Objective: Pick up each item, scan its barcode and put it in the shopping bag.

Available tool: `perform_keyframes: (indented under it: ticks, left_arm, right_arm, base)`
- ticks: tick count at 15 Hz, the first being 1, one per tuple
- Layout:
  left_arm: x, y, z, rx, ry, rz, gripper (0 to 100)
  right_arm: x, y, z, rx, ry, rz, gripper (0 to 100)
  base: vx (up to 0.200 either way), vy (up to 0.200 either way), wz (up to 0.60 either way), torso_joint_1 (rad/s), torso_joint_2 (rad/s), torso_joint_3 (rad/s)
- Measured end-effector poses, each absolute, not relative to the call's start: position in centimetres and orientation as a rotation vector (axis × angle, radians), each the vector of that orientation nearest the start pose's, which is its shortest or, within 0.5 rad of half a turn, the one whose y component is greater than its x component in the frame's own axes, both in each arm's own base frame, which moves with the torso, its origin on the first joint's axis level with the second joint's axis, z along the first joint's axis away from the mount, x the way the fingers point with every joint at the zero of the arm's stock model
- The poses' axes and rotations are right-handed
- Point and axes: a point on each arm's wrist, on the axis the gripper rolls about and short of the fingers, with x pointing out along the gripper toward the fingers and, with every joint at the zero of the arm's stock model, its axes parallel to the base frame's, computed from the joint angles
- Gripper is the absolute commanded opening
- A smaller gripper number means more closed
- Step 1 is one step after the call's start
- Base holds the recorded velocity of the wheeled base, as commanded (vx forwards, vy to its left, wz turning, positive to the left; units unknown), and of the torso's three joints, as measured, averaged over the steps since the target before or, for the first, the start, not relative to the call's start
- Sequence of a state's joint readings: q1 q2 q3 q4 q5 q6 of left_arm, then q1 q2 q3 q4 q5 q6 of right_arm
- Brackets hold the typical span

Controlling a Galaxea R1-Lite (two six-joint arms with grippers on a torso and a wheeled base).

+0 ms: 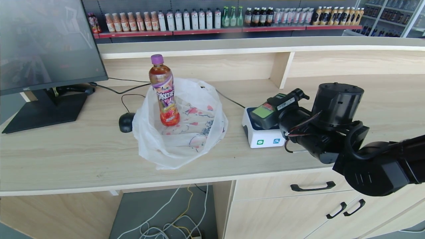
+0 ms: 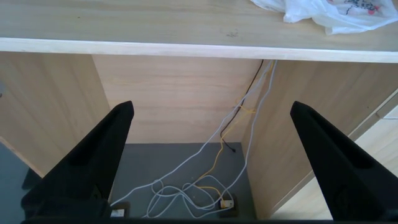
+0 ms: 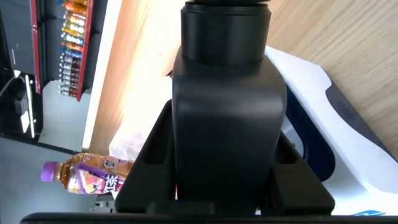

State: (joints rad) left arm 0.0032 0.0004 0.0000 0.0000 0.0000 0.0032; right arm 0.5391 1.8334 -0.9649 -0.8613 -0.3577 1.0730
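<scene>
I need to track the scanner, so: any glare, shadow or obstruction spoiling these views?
Head view: the monitor carries faint reflections; no glare on the scanner, but the dark item in the right gripper covers its top. Right wrist view: that item blocks the middle, the scanner beside it. Left wrist view: the left gripper is open, its fingers dark silhouettes under the counter.

Light wooden counter (image 1: 66, 156) before a red shelf (image 1: 206, 32) of bottles (image 1: 186, 20).
</scene>
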Motion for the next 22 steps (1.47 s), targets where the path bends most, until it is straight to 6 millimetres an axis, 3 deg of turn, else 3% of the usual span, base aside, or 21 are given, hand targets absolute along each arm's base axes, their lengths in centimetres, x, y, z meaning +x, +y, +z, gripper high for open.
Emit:
perform_keyframes:
  ticks: [15, 22]
  left_arm:
    - [-2.3, 0.0, 7.5, 0.003, 0.000, 0.001, 100]
    - [-2.3, 0.0, 7.5, 0.003, 0.000, 0.002, 100]
  right_arm:
    - [30.2, 17.1, 20.0, 1.081, 0.112, 0.141, 0]
    - [29.6, 17.1, 21.5, 1.088, 0.080, 0.174, 0]
  base:
    - [0.000, 0.000, 0.00, 0.000, 0.00, 0.000]
    - [0.000, 0.000, 0.00, 0.000, 0.00, 0.000]
